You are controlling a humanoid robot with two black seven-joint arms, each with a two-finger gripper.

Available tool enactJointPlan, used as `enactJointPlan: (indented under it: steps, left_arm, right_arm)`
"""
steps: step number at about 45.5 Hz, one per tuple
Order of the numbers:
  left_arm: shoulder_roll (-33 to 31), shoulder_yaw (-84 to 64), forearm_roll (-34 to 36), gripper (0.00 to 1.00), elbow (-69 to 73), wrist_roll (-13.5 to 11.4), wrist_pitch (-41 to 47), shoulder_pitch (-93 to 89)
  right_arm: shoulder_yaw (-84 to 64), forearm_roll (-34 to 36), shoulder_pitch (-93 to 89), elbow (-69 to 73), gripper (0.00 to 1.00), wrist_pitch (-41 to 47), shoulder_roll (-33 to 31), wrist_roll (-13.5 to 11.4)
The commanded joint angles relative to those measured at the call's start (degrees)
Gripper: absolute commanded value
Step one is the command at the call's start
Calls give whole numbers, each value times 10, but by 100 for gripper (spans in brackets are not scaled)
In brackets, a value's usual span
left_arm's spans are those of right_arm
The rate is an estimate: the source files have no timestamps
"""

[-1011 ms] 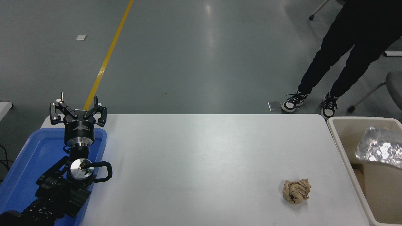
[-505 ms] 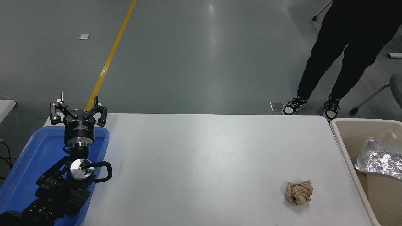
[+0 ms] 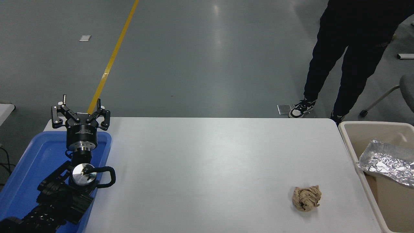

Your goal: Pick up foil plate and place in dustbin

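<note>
1. I see bright, even overhead light; pale streaks glare on the grey floor (image 3: 216,48).
2. Soft small shadow under the paper ball (image 3: 306,198).
3. The foil plate (image 3: 386,161) glints sharply; focus is crisp throughout.

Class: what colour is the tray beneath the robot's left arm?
Blue: the plastic tray at the table's left, head view.

foil plate (image 3: 386,161) right end off-frame

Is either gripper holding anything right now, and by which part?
Nothing visibly held. The left gripper is open and empty over the blue tray. The right gripper is out of view; the foil plate is over the dustbin.
</note>
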Motion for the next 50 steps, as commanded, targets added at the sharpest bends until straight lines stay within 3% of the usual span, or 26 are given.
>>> enactJointPlan:
  steps: [1, 14, 21, 27, 37, 42, 50]
  left_arm:
    - [0, 0, 0, 99, 0, 0, 0, 0]
    - [0, 0, 0, 99, 0, 0, 0, -1]
    - [-1, 0, 1, 99, 0, 1, 0, -1]
    - [-1, 0, 1, 99, 0, 1, 0, -1]
    - [-1, 0, 1, 99, 0, 1, 0, 0]
    - [-1, 0, 1, 99, 0, 0, 0, 0]
    - [0, 0, 0, 99, 0, 0, 0, 0]
  right_arm:
    - [7, 4, 0, 7, 100, 0, 4, -1]
    - [-10, -2, 72, 63, 100, 10, -29, 0]
    - [-135, -5, 278, 284, 100, 75, -136, 1]
    - [-267, -4, 496, 437, 100, 153, -137, 0]
    - [-408, 12, 734, 620, 100, 239, -13, 0]
    - [-415, 79, 766, 664, 100, 253, 66, 0]
    - [-411, 163, 817, 701, 100, 317, 142, 1]
